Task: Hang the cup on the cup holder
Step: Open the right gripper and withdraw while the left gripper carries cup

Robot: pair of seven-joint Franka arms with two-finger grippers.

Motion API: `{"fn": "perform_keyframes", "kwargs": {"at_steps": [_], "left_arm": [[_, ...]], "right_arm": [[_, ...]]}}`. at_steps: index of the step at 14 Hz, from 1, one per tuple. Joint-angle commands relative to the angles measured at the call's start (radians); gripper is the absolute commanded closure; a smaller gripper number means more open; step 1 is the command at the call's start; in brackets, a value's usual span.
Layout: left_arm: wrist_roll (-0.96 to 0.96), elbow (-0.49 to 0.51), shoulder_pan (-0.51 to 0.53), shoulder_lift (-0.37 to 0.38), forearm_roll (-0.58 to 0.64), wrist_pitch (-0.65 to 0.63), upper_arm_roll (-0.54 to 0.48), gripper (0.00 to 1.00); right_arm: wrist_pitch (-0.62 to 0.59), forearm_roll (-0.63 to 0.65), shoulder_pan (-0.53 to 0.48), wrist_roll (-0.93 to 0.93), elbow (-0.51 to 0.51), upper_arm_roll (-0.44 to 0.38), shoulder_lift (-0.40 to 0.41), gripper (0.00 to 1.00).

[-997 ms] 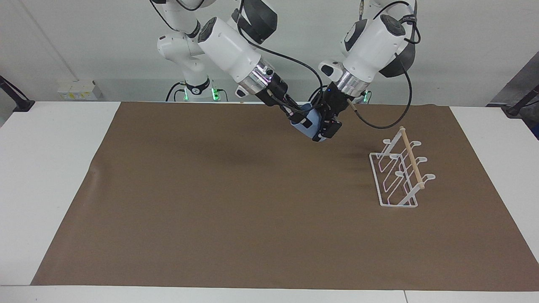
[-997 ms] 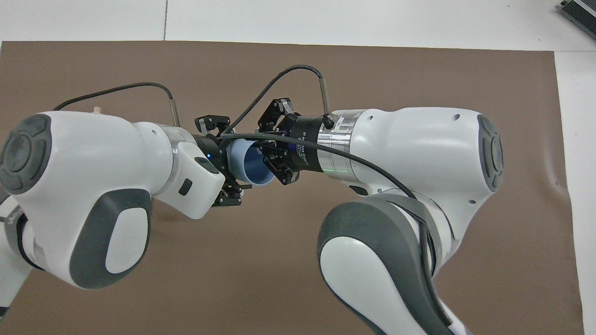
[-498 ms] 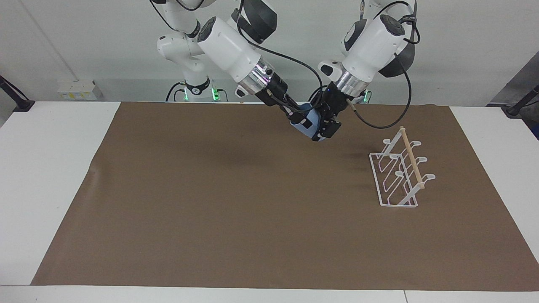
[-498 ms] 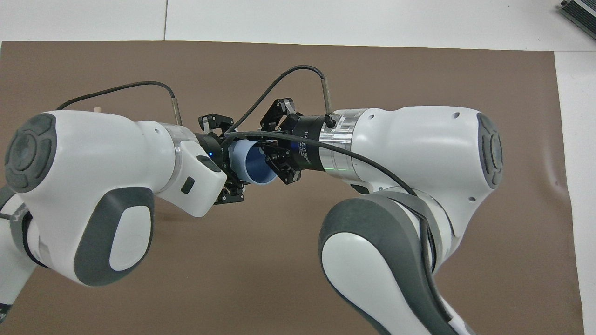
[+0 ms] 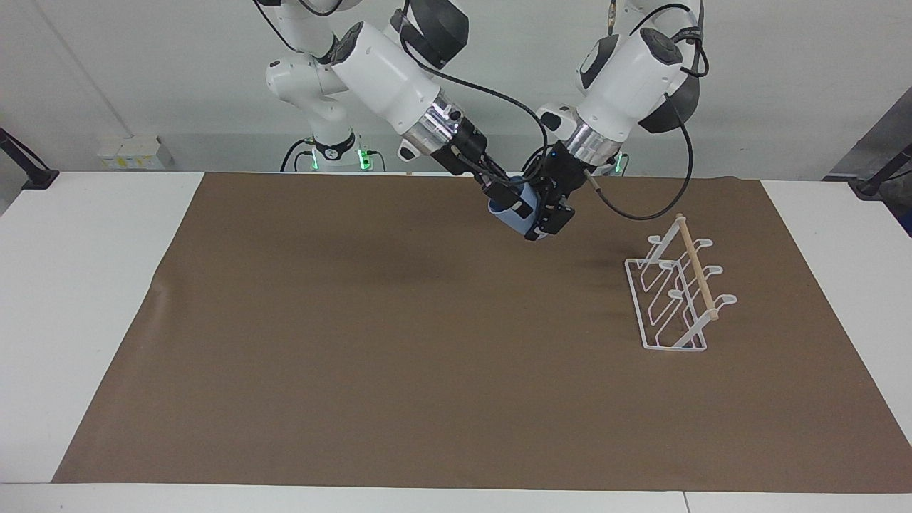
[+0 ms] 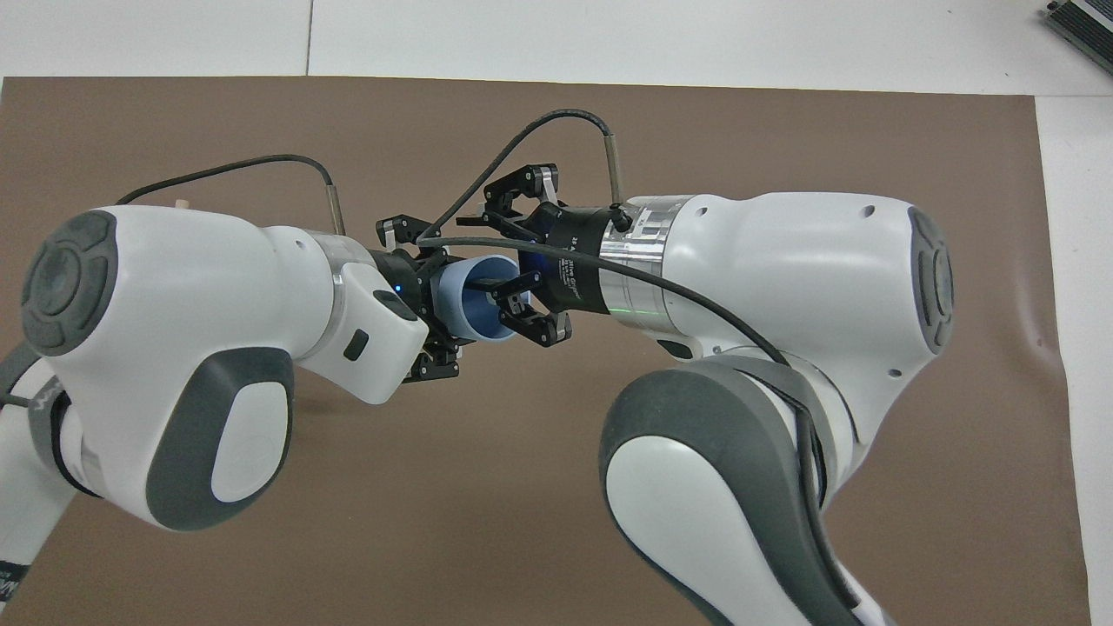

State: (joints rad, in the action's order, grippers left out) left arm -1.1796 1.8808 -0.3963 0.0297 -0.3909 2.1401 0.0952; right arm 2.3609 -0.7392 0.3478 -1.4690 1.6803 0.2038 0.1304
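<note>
The left pincer [image 6: 432, 300] is clamped on the base end of the small light blue, smooth plastic tumbler-shaped cup [image 6: 474, 298], holding it tipped on its side in the air over the brown mat [image 5: 399, 370] that covers the white surface [image 5: 78, 242]. The right pincer [image 6: 513, 261] sits at the cup's open mouth with its fingers parted, one finger reaching inside the rim; whether it touches the wall I cannot tell. This looks like a hand-over in mid-air: the cup holder, a small white wire rack with slanted prongs and a light wooden dowel [image 5: 673, 288], stands well apart toward the left arm's end, so the left arm is the better one to carry it there. A base grip leaves the mouth free to slip over a prong.
</note>
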Motion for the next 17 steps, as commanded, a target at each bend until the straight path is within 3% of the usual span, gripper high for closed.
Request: {"fn": "perform_keyframes", "kwargs": {"at_steps": [1, 3, 10, 14, 17], "left_arm": [[0.003, -0.009, 0.01, 0.003, 0.09, -0.008, -0.014, 1.0], [0.003, -0.023, 0.025, 0.006, 0.243, -0.015, -0.014, 1.0], [0.107, -0.086, 0.093, 0.003, 0.637, -0.161, -0.015, 1.0], [0.156, -0.088, 0.085, 0.01, 0.829, -0.256, -0.014, 1.0], [0.186, -0.088, 0.099, 0.01, 0.928, -0.258, -0.017, 1.0]], "right_arm": [[-0.003, -0.032, -0.041, 0.03, -0.01, 0.003, -0.011, 0.39], [-0.023, -0.032, -0.065, 0.096, -0.031, 0.003, -0.011, 0.39], [-0.133, 0.004, -0.131, 0.664, -0.034, -0.004, -0.021, 0.38], [-0.293, 0.185, -0.199, 1.01, -0.037, -0.006, -0.037, 0.38], [-0.451, 0.364, -0.236, 1.228, -0.082, -0.006, -0.045, 0.38]]}}
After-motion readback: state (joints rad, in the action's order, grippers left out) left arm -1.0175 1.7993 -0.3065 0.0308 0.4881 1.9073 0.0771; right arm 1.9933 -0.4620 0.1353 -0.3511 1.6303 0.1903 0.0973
